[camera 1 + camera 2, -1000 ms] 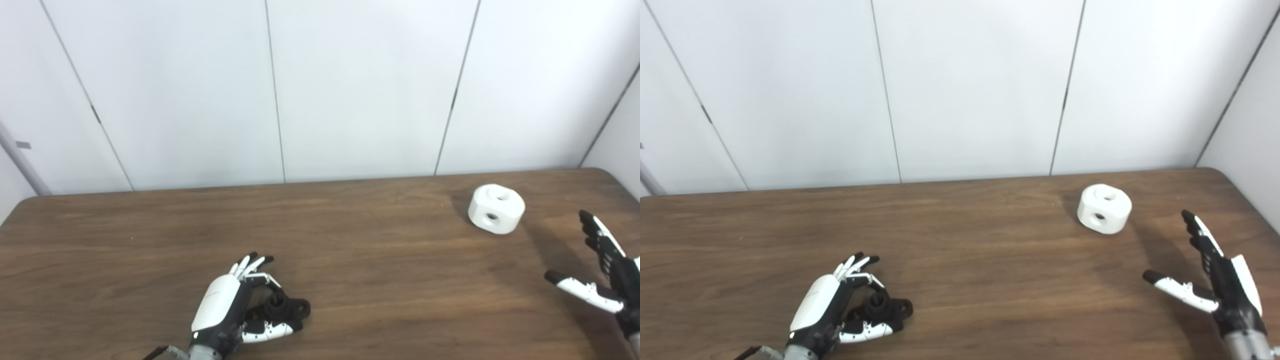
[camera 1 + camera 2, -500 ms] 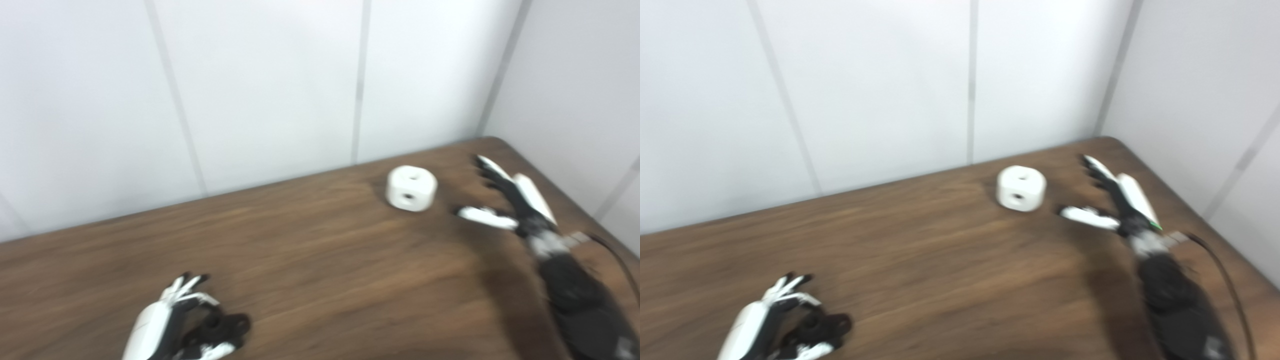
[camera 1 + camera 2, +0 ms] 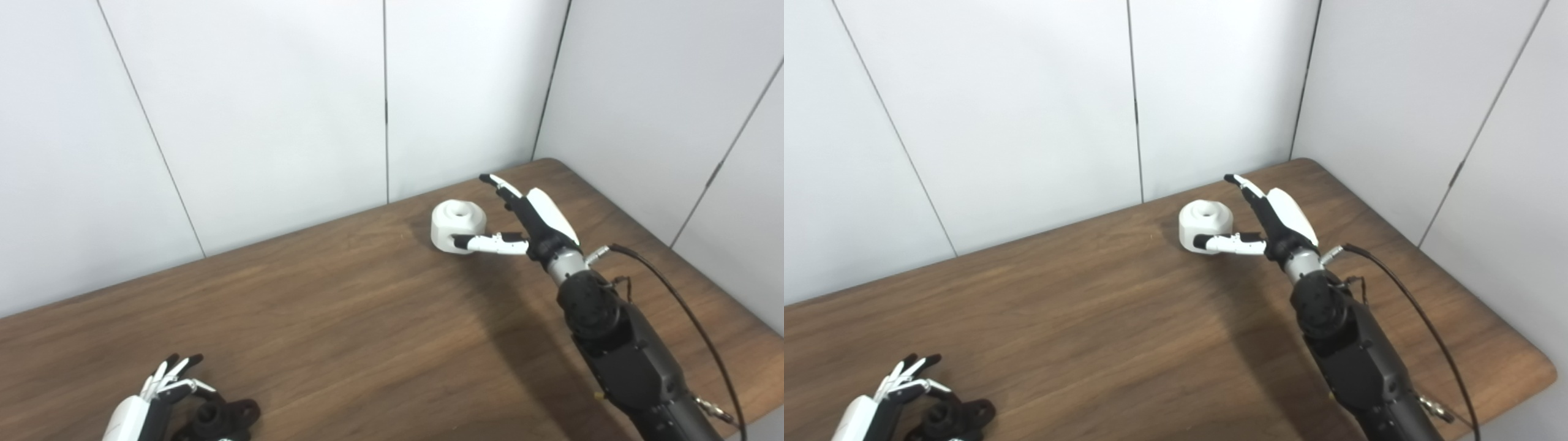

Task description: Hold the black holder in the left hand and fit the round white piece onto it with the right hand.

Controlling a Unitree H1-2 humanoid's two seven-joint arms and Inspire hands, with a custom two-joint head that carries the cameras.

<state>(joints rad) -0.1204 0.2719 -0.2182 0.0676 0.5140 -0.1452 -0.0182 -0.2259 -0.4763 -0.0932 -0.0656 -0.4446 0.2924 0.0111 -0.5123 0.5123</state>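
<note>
Reaching out across the far right of the counter (image 3: 343, 306), the right arm (image 3: 618, 349) has stretched well forward since a second ago, when its hand waited near the right edge, well apart from the white piece; the head has also swung to the right, so the whole scene sits differently in view. That long black arm now lies over the right side of the brown counter, cable trailing beside it.

At its end the right hand (image 3: 527, 223) is spread open, holding nothing, with the thumb (image 3: 490, 243) lying along the near side of the round white piece (image 3: 456, 223) and the other fingers raised just to the right of it. Whether the thumb actually touches the piece I cannot tell. The piece itself still rests on the counter at the far right, close to the wall.

Down at the near left corner, the left hand (image 3: 144, 410) is curled about the black holder (image 3: 223, 419), which still looks to be resting on the counter; how firmly the fingers grip is not clear, as the hand is cut off by the edge of view.

So, by my reckoning, things are at an early stage: the holder is claimed but not lifted, and the white piece is yet to be grasped, carried over and fitted on.
</note>
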